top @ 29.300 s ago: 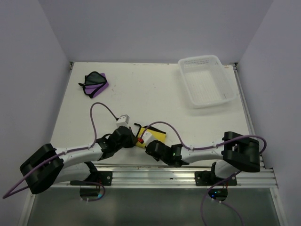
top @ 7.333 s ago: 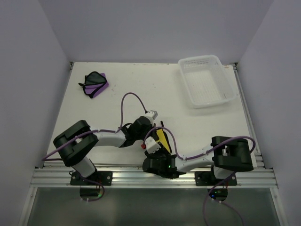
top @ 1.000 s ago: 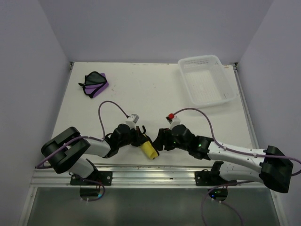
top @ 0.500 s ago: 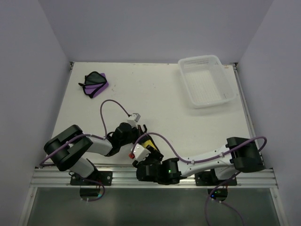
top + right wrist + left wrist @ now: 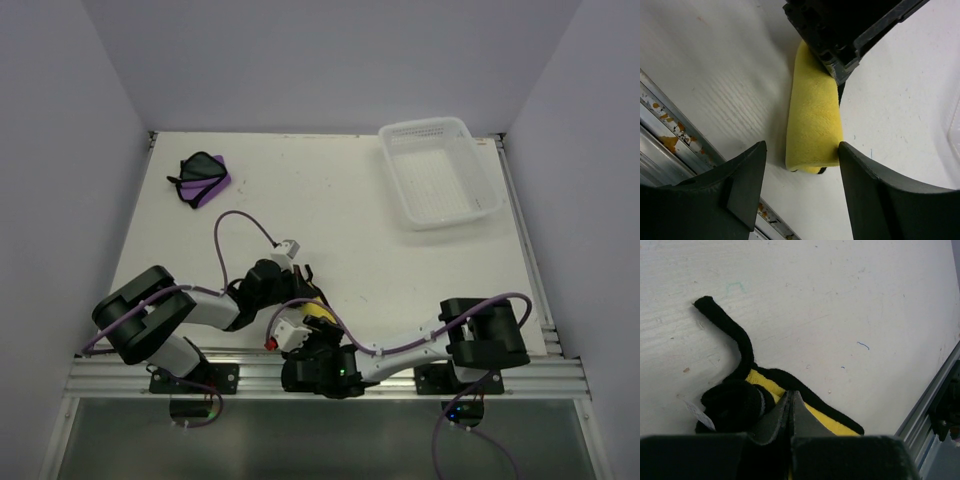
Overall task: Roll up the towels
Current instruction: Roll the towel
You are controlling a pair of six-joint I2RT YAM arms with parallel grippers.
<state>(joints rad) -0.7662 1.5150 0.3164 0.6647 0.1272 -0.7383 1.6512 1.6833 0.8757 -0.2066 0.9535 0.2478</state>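
While the yellow towel [image 5: 815,120] lies rolled by the near edge of the worktop [image 5: 330,200] | left hand [image 5: 791,405] clamped on it | right hand [image 5: 801,150] held apart, astride | risk: roll could be unwound if dragged by the clamp.

top ext: high, near-edge side, whole table [image 5: 330,200] | L/R wrist: close-up, both on yellow towel [image 5: 815,122]
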